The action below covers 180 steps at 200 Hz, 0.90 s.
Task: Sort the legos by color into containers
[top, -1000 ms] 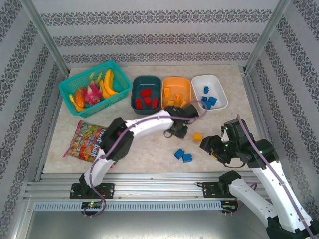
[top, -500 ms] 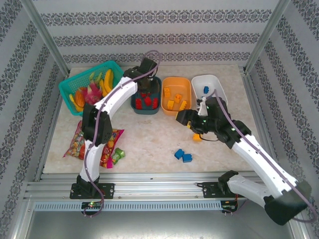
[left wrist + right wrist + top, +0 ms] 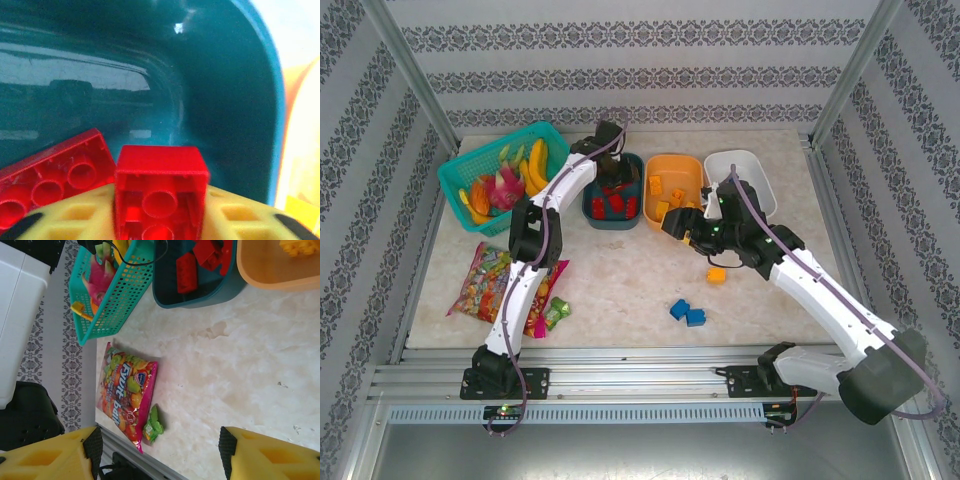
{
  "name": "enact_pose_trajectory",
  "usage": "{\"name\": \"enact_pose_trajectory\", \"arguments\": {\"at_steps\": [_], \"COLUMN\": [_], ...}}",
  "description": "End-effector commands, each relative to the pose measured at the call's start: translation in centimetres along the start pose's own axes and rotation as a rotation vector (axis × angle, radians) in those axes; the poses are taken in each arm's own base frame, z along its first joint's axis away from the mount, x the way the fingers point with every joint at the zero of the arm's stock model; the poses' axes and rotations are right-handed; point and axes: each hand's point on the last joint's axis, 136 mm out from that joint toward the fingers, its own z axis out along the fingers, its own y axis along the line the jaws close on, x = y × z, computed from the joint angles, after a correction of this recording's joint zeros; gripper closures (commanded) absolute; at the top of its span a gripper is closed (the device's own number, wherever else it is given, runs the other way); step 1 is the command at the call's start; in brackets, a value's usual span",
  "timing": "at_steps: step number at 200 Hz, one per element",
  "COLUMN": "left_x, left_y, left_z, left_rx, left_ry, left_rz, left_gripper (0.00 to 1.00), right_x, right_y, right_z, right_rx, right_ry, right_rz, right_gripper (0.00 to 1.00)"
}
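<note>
Hanging over the dark teal tub (image 3: pixel 594 217), the left gripper (image 3: pixel 612 178) has a red brick (image 3: pixel 161 200) between its yellow fingers (image 3: pixel 60 225). The brick's hollow underside faces the wrist camera, and I cannot tell whether the fingers are pinching it or have let go. Just left of that brick a second red brick (image 3: pixel 55 180) lies in the tub, and more red ones show under the gripper in the top view.

The right gripper (image 3: pixel 672 222) stands wide with nothing between its fingers (image 3: pixel 50 455). It is at the near rim of the orange tub (image 3: pixel 698 170), which holds orange bricks. Beyond the right wrist is the white tub (image 3: pixel 748 162). One orange brick (image 3: pixel 717 274) lies on the table (image 3: pixel 620 280) nearer the arm bases than this gripper, and two blue bricks (image 3: pixel 687 313) sit touching each other nearer still.

Pale marbled stone is the look of the tabletop, with a few faint marks. Left of the left gripper is a turquoise mesh basket (image 3: pixel 455 182) of toy fruit. A bright candy bag (image 3: pixel 495 285) lies near the left arm's base, a small green sweet (image 3: pixel 555 312) beside it. Striped grey patterned wallpaper (image 3: pixel 640 80) closes in the table on three sides, with metal posts (image 3: pixel 415 75) at the corners.
</note>
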Motion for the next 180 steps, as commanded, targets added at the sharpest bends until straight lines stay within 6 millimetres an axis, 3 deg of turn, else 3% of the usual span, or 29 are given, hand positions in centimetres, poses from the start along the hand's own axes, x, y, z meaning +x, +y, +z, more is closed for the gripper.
{"name": "enact_pose_trajectory", "arguments": {"at_steps": [1,51,77,101,135,180], "left_x": [-1.0,-2.1,-3.1,-2.7,1.2,10.1], "left_y": [-2.2,-3.3,-4.4,-5.8,-6.7,-3.9], "left_z": [-1.6,-4.8,-8.7,-12.6,-17.2,-21.3], "left_rx": [0.085,0.087,0.089,0.104,0.134,0.202], "left_ry": [-0.016,-0.063,-0.124,-0.170,-0.176,-0.125], "left_rz": [0.005,0.031,0.040,0.059,0.088,0.013], "left_gripper": [0.47,0.32,0.27,0.24,0.21,0.15], "right_x": [-0.2,0.2,1.7,4.0,7.9,11.2], "right_y": [-0.6,-3.5,-5.2,-6.9,-9.3,-12.6], "right_z": [0.2,0.1,-0.1,0.3,0.7,1.5], "right_rx": [0.031,0.224,0.380,0.507,0.635,0.783], "right_ry": [0.015,0.053,0.114,0.206,0.379,0.597], "right_rz": [-0.009,-0.034,-0.118,-0.232,-0.421,-0.594], "right_gripper": [0.35,0.35,0.37,0.38,0.33,0.23]}}
